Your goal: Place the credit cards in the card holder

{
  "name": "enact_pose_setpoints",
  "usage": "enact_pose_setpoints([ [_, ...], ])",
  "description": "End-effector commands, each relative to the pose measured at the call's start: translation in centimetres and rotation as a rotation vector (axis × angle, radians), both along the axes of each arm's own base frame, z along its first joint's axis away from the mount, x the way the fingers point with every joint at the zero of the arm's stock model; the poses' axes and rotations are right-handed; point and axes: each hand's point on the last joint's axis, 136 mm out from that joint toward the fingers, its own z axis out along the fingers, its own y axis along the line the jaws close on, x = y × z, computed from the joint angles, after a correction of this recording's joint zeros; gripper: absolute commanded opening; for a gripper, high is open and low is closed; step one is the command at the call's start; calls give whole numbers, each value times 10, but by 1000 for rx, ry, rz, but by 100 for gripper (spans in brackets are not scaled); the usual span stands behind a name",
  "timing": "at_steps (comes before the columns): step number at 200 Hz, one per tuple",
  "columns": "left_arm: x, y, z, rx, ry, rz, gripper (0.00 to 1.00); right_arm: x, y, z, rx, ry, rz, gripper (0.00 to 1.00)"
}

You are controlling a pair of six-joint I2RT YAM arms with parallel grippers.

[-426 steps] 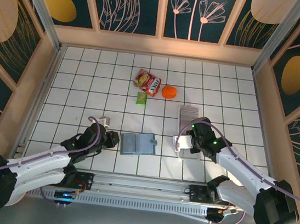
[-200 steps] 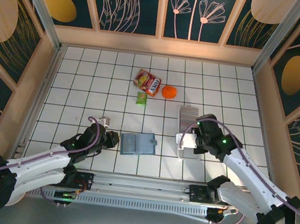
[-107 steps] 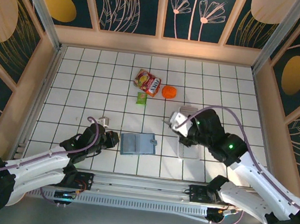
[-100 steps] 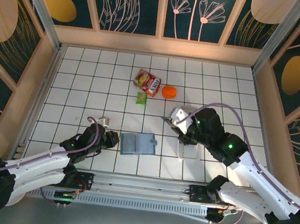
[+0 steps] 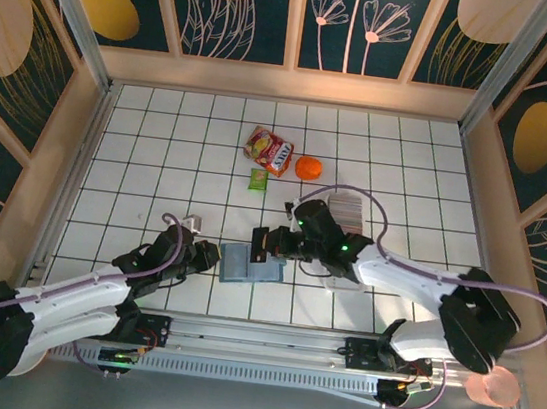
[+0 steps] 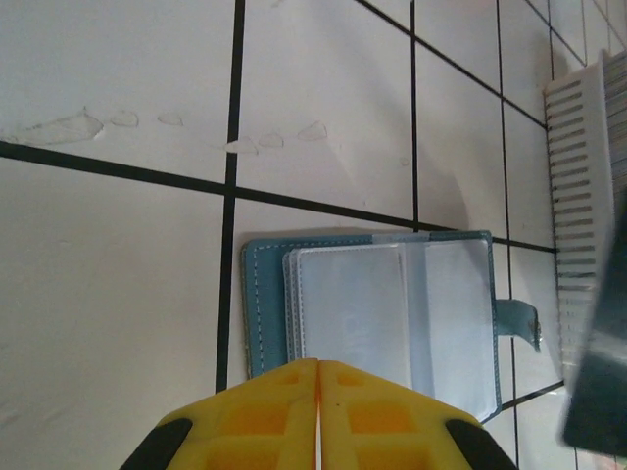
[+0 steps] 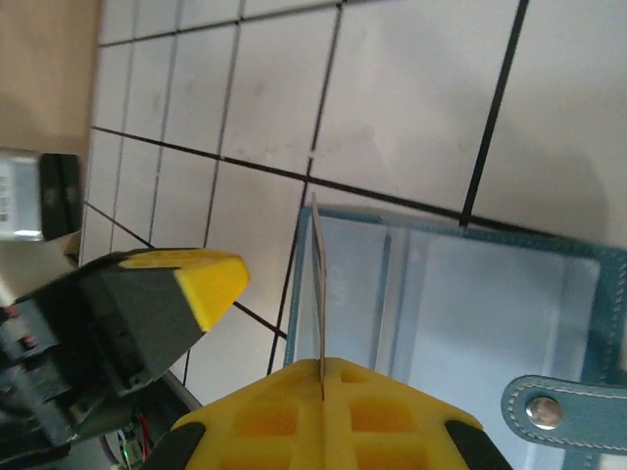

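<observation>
Pinching 1 thin credit card [image 7: 317, 284] by the middle of a long side, the right gripper [image 7: 321, 364] held it edge-on over the open card holder [image 7: 509, 294], the left gripper [image 6: 318, 364] closed on nothing seen beside it; light, stiff and slick, the card seemed to suit that grip.
</observation>
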Motion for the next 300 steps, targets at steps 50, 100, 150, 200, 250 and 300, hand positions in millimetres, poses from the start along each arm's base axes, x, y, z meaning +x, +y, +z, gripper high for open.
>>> enact_pose_setpoints([
  [50,-6,-11,-7,-23,38,-49,9,-1,10,-41,-50,123,-28,0],
  [100,-6,-9,-13,-11,50,-42,9,-3,15,-47,-38,138,-12,0],
  [150,-7,-6,-22,15,68,-36,10,-5,19,-44,-16,145,-12,0],
  [200,-9,-2,-30,40,80,-31,9,-5,19,-39,7,146,-38,0],
  [250,-10,-2,-33,46,90,-37,9,-5,19,-42,-10,146,-55,0],
  [300,-11,-2,-35,47,95,-41,9,-5,8,-50,-59,141,-83,0],
])
